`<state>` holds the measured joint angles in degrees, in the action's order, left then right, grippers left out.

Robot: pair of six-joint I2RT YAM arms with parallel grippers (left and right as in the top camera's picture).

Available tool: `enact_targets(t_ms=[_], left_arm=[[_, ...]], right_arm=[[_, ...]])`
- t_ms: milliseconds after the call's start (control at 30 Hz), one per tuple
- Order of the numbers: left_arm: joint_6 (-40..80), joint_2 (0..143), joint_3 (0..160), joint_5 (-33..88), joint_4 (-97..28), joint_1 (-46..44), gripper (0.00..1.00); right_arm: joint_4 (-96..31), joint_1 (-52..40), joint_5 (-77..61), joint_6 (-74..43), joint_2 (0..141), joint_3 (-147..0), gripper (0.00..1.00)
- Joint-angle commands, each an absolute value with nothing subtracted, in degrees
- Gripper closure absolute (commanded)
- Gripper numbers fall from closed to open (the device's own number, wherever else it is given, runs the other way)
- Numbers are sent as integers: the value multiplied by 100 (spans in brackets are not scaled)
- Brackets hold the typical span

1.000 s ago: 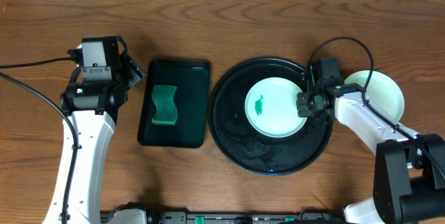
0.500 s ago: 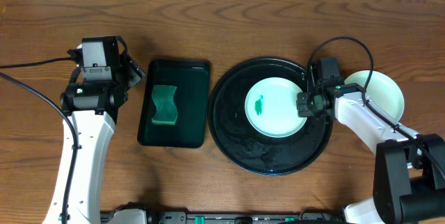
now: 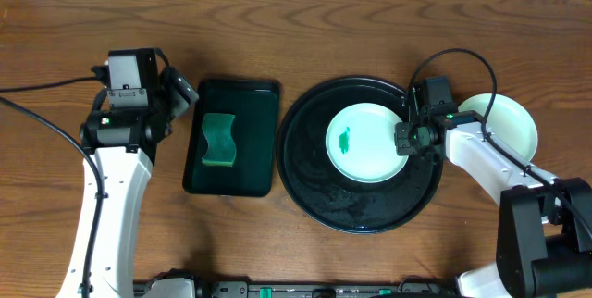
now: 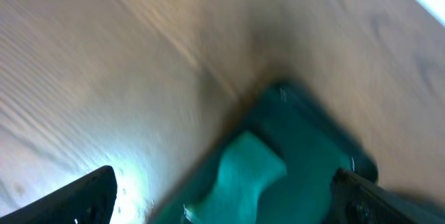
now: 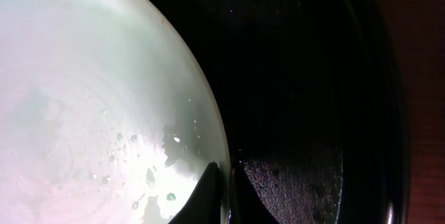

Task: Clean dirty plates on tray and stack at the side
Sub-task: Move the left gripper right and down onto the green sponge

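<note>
Two plates show from overhead: a mint plate (image 3: 368, 142) lying inside the round black tray (image 3: 314, 182), right of its middle, and a pale plate (image 3: 509, 124) on the table (image 3: 296, 30) just outside the tray's right rim. The mint plate carries a small green smear (image 3: 345, 138) left of its centre. My right gripper (image 3: 405, 139) is pinched tight on that plate's right edge. At my wrist I see one fingertip (image 5: 201, 197) on the wet upper face and the other on the tray side, with the rim caught between them. Whether that edge is raised off the tray I cannot tell. My left gripper (image 3: 183, 96) hangs released, its fingers (image 4: 87, 195) spread wide and holding nothing, just left of the rectangular black tray (image 3: 250, 99). A green sponge (image 3: 219, 139) lies in that tray, untouched.
</note>
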<state>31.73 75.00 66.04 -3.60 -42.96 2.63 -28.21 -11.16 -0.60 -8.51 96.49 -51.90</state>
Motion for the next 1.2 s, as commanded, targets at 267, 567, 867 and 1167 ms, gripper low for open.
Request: enact_targets(t_ms=[267,567,867,1167], left_arm=[[2506,7822,5913,563,-4768,-163,6],[1975,8276,6222,556,-4860,-882,63],[1778,8652,6676,493,-4954,-919,53],[1782,8851,6654,152,-4665,-919,44]], right_arm=[[-2805,-1059,-34,-810,9677,-5148,95],[-2805,-1059,-49,-808,9677,-5148,94],[-2825,-1059,-49,-810,9677,-5148,94],[-2829,-1059,-51,-810,9677,-5148,93]])
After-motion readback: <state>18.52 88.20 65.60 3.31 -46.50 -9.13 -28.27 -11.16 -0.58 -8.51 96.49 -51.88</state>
